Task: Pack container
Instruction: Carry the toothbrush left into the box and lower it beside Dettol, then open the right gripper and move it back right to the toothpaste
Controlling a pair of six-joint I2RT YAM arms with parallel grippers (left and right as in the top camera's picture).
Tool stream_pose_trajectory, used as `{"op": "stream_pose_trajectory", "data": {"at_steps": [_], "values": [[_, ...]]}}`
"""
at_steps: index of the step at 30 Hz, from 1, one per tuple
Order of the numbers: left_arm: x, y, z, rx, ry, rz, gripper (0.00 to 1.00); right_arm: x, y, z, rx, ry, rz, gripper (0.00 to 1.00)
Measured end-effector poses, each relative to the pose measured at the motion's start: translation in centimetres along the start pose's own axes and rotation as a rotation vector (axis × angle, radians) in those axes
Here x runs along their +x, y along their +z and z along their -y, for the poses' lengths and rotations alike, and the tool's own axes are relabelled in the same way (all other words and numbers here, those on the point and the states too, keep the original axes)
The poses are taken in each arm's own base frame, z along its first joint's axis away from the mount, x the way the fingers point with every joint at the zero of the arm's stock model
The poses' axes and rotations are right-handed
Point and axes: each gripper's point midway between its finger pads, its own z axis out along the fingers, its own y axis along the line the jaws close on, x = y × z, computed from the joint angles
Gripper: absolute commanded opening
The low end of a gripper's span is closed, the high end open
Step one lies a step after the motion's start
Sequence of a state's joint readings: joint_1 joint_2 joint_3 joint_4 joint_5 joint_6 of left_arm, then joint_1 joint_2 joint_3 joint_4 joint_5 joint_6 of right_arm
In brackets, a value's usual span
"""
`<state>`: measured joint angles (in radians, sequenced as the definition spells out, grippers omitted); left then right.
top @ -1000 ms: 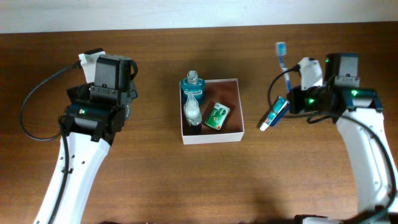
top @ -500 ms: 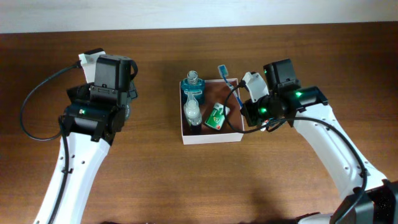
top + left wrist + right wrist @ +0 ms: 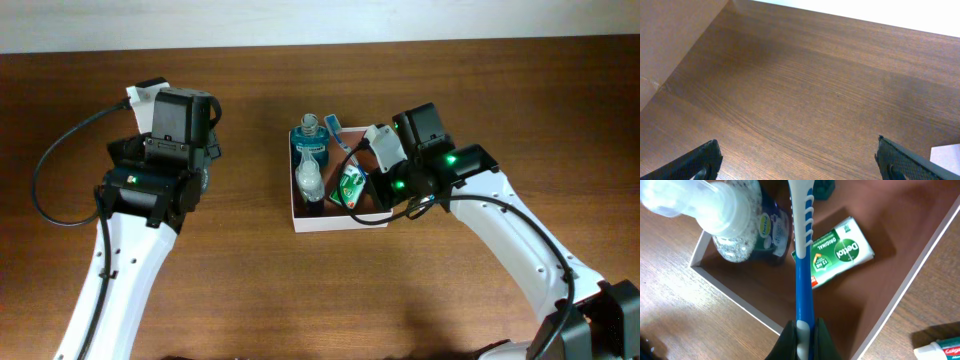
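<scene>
Right gripper [image 3: 801,339] pinches the toothbrush [image 3: 802,265] over the container [image 3: 855,300]; only its wrist view shows toothpaste [image 3: 941,347] outside; left gripper [image 3: 800,162] gapes.

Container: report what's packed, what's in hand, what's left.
Done: the mouthwash bottle, clear bottle and green Dettol box sit inside the container. In hand: the right gripper holds the blue toothbrush over it. Remaining: releasing it, then the toothpaste tube lying outside. The left gripper is open, empty.

Soft, even light falls from above on the worktop [image 3: 250,290], shadows faint and soft-edged; the left wrist view shows a pale sheen on the wood; the right wrist view blurs the nearest clear bottle [image 3: 725,215].
</scene>
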<state>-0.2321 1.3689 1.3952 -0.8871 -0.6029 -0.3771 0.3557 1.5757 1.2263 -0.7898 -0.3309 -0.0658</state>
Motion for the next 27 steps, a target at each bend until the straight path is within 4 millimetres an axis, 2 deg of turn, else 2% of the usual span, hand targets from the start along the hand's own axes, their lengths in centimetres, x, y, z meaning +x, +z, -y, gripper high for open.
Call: {"op": "stream_pose_trajectory", "data": {"at_steps": [5,9,10,11,22,24,27], "values": [[0.0,0.0,0.0,0.000,0.000,0.000,1.00,0.7,1.6,0.5,-0.003,0.030,-0.047,0.04],[0.0,0.0,0.0,0.000,0.000,0.000,0.99,1.0,2.1,0.5,-0.005,0.032,-0.063,0.06],[0.0,0.0,0.0,0.000,0.000,0.000,0.99,1.0,2.1,0.4,-0.006,0.032,-0.064,0.63],[0.0,0.0,0.0,0.000,0.000,0.000,0.99,1.0,2.1,0.4,-0.006,0.032,-0.063,0.99],[0.0,0.0,0.0,0.000,0.000,0.000,0.99,0.5,1.9,0.7,-0.001,0.034,-0.043,0.98],[0.0,0.0,0.0,0.000,0.000,0.000,0.99,0.4,1.4,1.1,0.005,0.044,-0.033,0.98],[0.0,0.0,0.0,0.000,0.000,0.000,0.99,-0.1,-1.1,2.4,0.031,0.078,0.019,0.98]]}}
